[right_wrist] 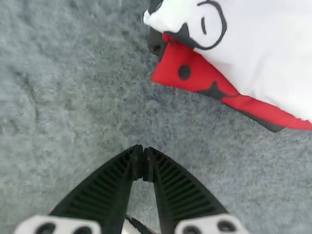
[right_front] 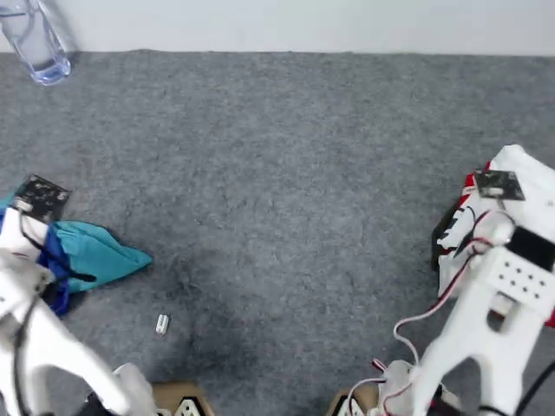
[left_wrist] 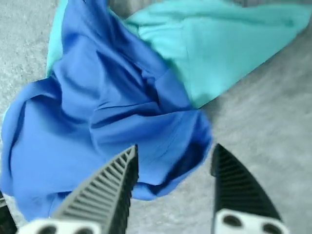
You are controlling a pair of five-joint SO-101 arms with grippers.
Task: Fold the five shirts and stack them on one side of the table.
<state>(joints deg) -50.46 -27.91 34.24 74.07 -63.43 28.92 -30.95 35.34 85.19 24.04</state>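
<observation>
Above one blue shirt (left_wrist: 97, 107), left tool (left_wrist: 175, 148) gapes empty; right tool (right_wrist: 143, 148) closed, empty.

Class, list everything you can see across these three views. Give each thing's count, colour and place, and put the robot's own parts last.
blue shirt: one, blue, crumpled on the table's left side, below the left arm's jaws
teal shirt: one, teal, touching the blue shirt
white shirt: one, white with black print, on the table's right side
red shirt: one, red, under the white shirt
black cloth: one piece, black, peeking out beside the red shirt
clear container: one, transparent, far left corner
small object: one, silvery, near the left arm
table cover: one, grey
left arm: one, white, jaws open
right arm: one, white, jaws shut over bare cover
</observation>
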